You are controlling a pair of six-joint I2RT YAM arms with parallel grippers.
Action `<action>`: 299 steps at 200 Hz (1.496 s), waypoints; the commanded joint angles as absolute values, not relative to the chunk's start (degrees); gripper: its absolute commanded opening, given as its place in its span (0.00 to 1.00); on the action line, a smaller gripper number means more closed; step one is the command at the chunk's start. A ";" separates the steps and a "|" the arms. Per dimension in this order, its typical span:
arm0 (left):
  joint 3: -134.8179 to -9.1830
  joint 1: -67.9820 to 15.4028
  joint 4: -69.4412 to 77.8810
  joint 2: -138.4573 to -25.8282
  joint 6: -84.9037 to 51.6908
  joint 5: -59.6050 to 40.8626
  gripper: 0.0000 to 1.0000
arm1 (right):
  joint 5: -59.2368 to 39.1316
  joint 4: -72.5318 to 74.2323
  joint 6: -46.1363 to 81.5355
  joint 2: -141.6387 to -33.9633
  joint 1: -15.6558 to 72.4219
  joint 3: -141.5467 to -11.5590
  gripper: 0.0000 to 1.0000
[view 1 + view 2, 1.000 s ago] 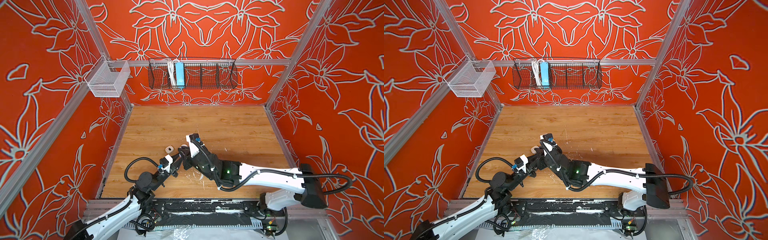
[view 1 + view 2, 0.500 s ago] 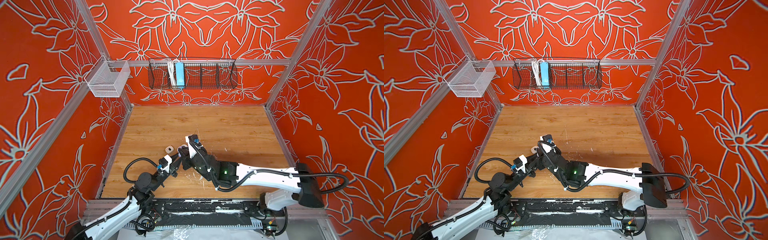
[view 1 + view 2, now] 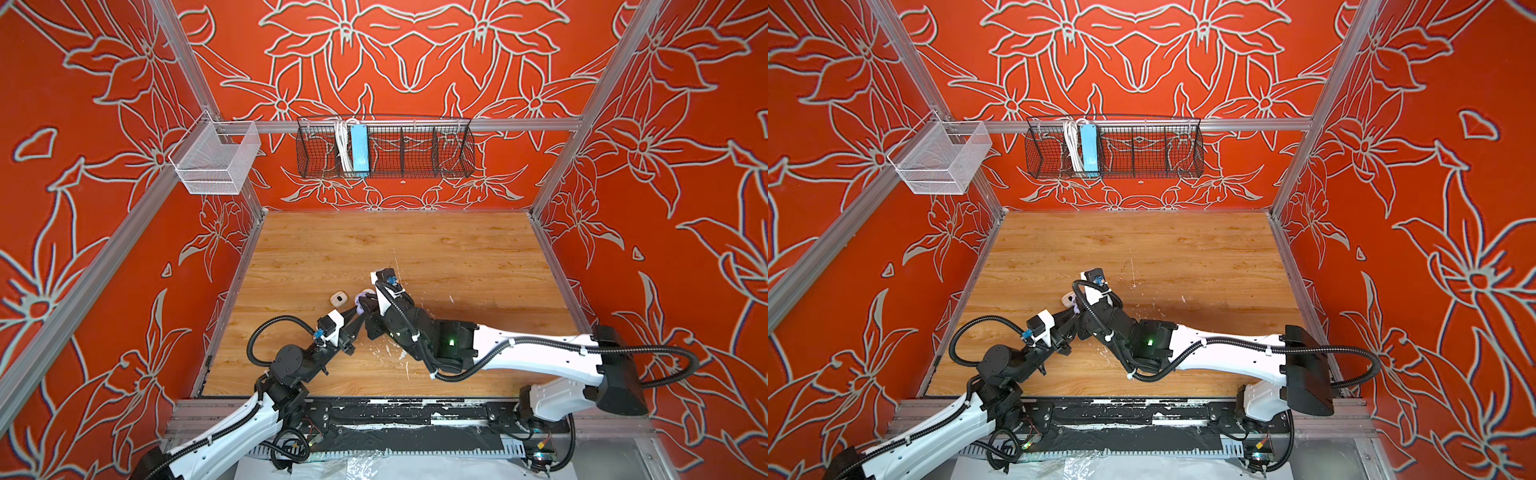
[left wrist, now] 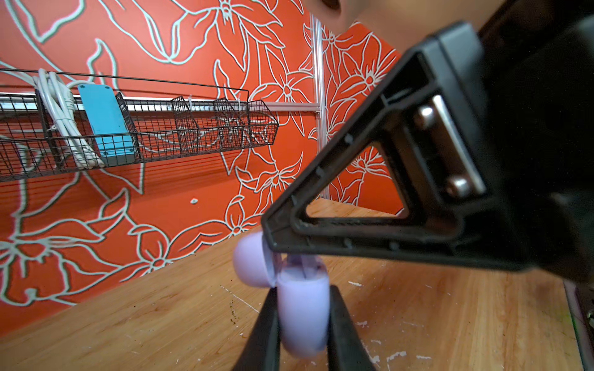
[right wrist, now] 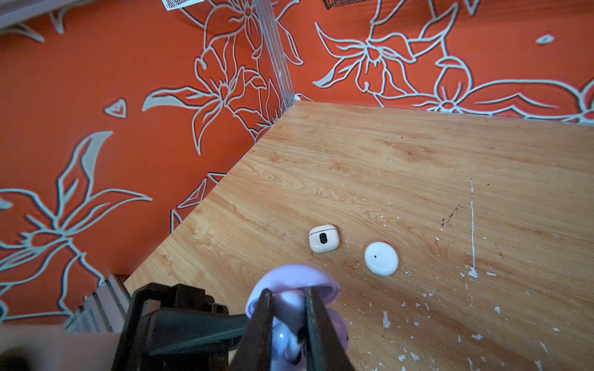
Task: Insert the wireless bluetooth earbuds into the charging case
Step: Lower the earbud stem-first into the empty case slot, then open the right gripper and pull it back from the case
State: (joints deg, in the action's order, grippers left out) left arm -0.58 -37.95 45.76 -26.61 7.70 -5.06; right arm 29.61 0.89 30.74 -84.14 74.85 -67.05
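A lavender charging case (image 4: 303, 314) stands upright with its lid (image 4: 252, 260) hinged open, and my left gripper (image 4: 303, 292) is shut on its body. Straight above the case's mouth my right gripper (image 5: 287, 295) is shut on a lavender earbud (image 5: 284, 337), whose lower end sits down in the case. One finger (image 4: 283, 231) of the right gripper touches the lid. In both top views the two grippers meet at the front left of the floor, left gripper (image 3: 356, 312) against right gripper (image 3: 368, 307), with only a sliver of the case (image 3: 360, 297) showing. Other earbuds are hidden.
A cream rounded-square case (image 5: 324, 238) and a round white case (image 5: 381, 258) lie shut on the wooden floor (image 3: 436, 249) just beyond the grippers. A black wire basket (image 3: 384, 147) with a blue power strip and a white mesh basket (image 3: 216, 160) hang on the walls. White paint flecks (image 5: 385, 319) dot the floor.
Almost nothing. Both grippers stay shut at the same spot, and the right arm has only swayed slightly.
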 commanded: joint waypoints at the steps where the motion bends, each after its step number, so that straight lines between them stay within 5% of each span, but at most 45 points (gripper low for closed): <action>1: -0.79 -38.10 49.57 -25.73 8.61 -5.98 0.00 | 29.53 -3.95 32.14 -85.62 74.83 -68.60 0.11; 99: -0.66 -38.15 49.93 -25.62 8.87 -6.68 0.00 | 26.72 2.62 35.19 -84.05 74.80 -62.85 0.14; 198: -1.10 -38.21 49.07 -25.56 9.40 -7.72 0.00 | 26.85 4.47 33.79 -81.26 74.81 -60.18 0.45; 299: -3.93 -38.15 47.31 -29.01 11.74 -15.61 0.00 | 34.26 -8.07 25.76 -70.57 74.48 -62.35 0.43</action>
